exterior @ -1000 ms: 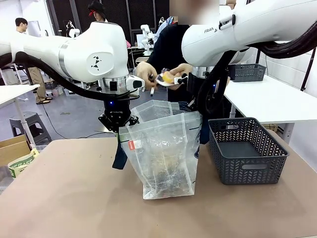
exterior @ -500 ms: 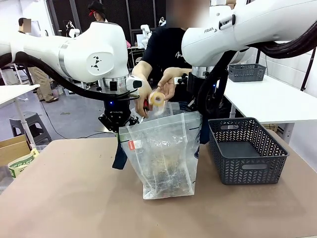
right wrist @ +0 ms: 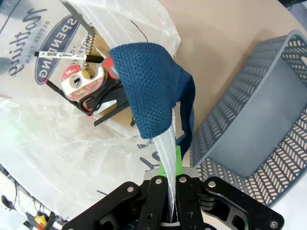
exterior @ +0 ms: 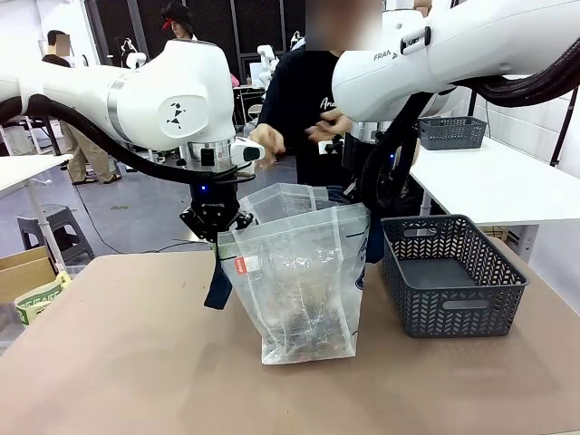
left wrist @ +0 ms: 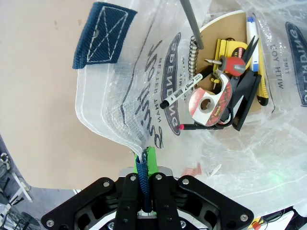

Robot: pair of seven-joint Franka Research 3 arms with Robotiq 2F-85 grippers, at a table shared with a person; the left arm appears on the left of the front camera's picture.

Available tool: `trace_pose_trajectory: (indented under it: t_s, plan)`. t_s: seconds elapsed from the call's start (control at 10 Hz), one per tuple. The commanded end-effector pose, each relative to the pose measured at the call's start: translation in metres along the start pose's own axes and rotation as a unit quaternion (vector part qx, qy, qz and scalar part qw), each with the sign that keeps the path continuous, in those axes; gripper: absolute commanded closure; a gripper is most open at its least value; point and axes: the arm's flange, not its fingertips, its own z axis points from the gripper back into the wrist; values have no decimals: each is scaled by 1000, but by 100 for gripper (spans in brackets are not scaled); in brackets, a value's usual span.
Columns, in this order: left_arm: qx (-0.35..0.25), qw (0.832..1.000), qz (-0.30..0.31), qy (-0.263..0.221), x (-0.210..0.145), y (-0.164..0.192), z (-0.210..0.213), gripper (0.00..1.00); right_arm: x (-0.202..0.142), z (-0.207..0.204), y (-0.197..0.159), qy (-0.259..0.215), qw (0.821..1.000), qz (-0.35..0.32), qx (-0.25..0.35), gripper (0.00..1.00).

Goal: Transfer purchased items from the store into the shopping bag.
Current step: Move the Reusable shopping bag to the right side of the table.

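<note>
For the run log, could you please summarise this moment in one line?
left pincer: shut on shopping bag | right pincer: shut on shopping bag | contents: tape roll, marker | person's hands: raised behind bag

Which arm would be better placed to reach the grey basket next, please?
Probably right: the right gripper, shut on the shopping bag, hangs beside the basket; the left gripper holds the bag's far edge.

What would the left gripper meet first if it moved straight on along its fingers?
The shopping bag itself: the left gripper is shut on its rim, and its clear lettered wall lies right ahead. What lies behind that wall on this line is unclear.
</note>
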Motion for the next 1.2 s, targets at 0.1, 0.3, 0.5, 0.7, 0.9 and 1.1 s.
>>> trace_pose_trajectory:
  t_s: [0.1,0.3,0.5,0.7,0.9,1.1]
  plan:
    - [1,1000,6,-1,0,3,2,100,-2,0,-3,2,1000,-4,0,100]
    - [1,1000,6,-1,0,3,2,100,-2,0,-3,2,1000,-4,0,100]
    - [1,1000,6,-1,0,3,2,100,-2,0,-3,2,1000,-4,0,100]
    - [1,1000,6,-1,0,3,2,100,-2,0,-3,2,1000,-4,0,100]
    - [1,1000,6,-1,0,3,2,100,-2,0,-3,2,1000,-4,0,100]
    - [1,1000,6,-1,0,3,2,100,-2,0,-3,2,1000,-4,0,100]
